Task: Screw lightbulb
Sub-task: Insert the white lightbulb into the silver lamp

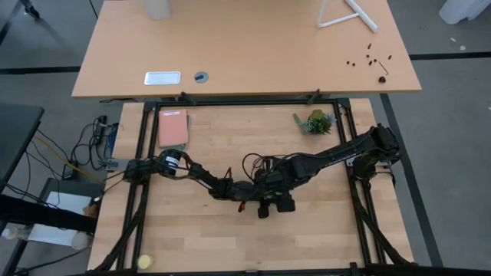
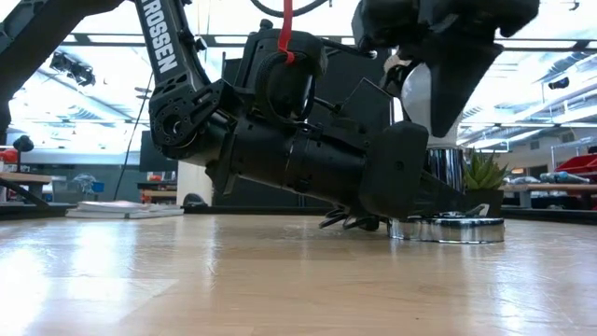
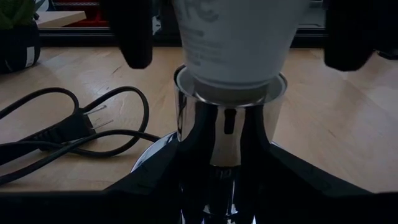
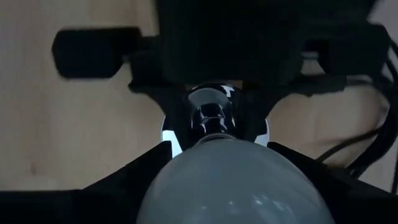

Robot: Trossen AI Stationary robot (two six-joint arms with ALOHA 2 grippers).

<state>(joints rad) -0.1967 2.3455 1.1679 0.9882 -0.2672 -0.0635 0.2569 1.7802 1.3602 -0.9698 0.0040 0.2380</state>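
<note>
The white lightbulb (image 3: 236,43) stands upright with its narrow end in the mouth of a chrome socket (image 3: 227,130). The socket's round disc base (image 2: 457,229) rests on the table near its middle. My left gripper (image 3: 227,171) reaches in low from the table's left and is shut on the socket's neck. My right gripper (image 4: 230,186) hangs over it, pointing down, open around the bulb (image 4: 230,174). In the high view both grippers (image 1: 265,201) meet at one spot, and the arms hide the bulb there. My left gripper pinches the socket's upright chrome neck (image 3: 186,134) between its two fingers. It comes nearly level from the table's left, slanting a little down. The socket stays upright, its disc base on the table. My right gripper has the bulb's wide rounded part (image 4: 165,180) between its two open fingers (image 4: 118,186), not yet held. The fingers come from above, pointing down. The bulb stands upright below them, its narrow end (image 3: 230,84) down in the socket's mouth.
The socket's black cord and plug (image 3: 74,127) lie looped on the table beside it. A small potted plant (image 1: 314,121) stands at the far right and a pink book (image 1: 173,129) at the far left. A yellow ball (image 1: 144,262) lies at the near left corner.
</note>
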